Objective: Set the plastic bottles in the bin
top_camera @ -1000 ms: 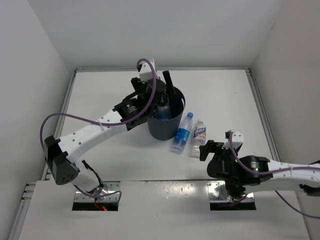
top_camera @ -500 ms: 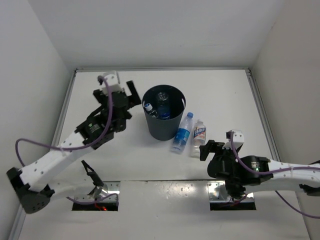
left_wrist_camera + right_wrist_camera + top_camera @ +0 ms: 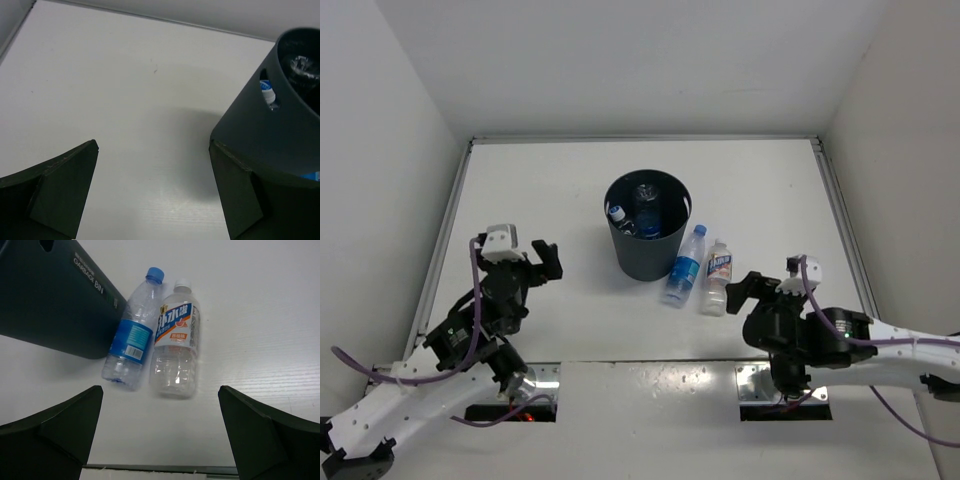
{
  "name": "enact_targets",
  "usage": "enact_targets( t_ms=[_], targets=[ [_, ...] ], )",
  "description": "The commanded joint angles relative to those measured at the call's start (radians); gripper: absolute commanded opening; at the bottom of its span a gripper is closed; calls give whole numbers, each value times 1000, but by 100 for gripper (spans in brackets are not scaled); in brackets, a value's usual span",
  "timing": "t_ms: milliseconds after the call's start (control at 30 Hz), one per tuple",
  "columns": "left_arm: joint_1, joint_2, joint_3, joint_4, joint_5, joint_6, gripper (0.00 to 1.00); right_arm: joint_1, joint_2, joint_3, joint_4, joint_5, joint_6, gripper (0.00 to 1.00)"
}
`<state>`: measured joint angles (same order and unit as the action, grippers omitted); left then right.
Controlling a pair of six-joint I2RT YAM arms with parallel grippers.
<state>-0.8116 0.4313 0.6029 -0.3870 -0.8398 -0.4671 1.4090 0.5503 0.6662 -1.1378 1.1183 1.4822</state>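
Two bottles (image 3: 642, 212) sit inside the bin (image 3: 642, 262), while a blue-labelled bottle (image 3: 131, 335) and a white-labelled bottle (image 3: 175, 342) lie side by side on the tabletop (image 3: 770, 190) just beside it, the right jaws spread empty near them, the left jaws likewise released, left of the bin

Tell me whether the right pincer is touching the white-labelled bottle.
Apart. In the right wrist view the right pincer is open, its fingers at the bottom corners, with bare table between each and the white-labelled bottle lying ahead.
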Motion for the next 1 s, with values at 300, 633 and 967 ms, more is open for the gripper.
enact_targets(
  t_ms=[300,633,967],
  targets=[
    [5,1,-20,-41,104,-19,100,-105,235,75,124,-124,-216,100],
    [5,1,-9,-73,84,-59,100,-995,175,-19,521,-820,-811,100],
    [5,0,-9,-84,94,-70,100,-966,469,24,507,-946,-827,100]
  ],
)
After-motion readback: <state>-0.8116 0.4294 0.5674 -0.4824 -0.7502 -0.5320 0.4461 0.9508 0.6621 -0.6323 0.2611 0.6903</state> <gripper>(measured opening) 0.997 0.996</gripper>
